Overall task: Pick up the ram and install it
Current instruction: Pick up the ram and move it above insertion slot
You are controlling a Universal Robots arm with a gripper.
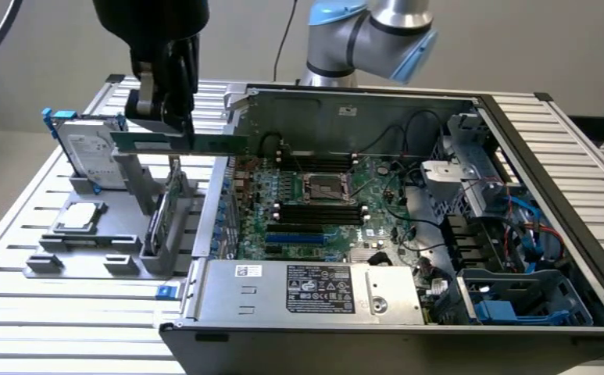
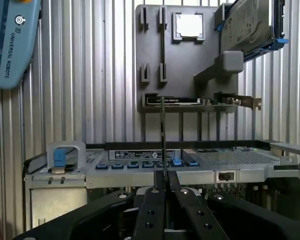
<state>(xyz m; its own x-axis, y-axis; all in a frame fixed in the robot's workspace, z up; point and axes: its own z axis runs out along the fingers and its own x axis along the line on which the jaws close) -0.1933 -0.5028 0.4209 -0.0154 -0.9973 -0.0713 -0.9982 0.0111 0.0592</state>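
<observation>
The ram point(image 1: 192, 144), a long thin green stick, hangs level in the air with my gripper point(image 1: 169, 123) shut on it. It is above the grey parts holder point(image 1: 93, 234), and its far end reaches over the open computer case's wall toward the exterior view's right. In the wrist view the ram point(image 2: 162, 135) appears edge-on as a thin dark line running out from between the black fingers point(image 2: 152, 205). The black memory slots point(image 1: 317, 212) lie on the motherboard inside the case, below the stick and further to the exterior view's right.
The holder carries a silver hard drive point(image 1: 88, 152), a square processor point(image 1: 80, 217) and a larger card point(image 1: 166, 211) standing on edge. The case's walls point(image 1: 354, 98), power supply point(image 1: 302, 289), cables and drive cage point(image 1: 469, 168) crowd the motherboard. Everything rests on a slatted metal table point(image 1: 30, 312).
</observation>
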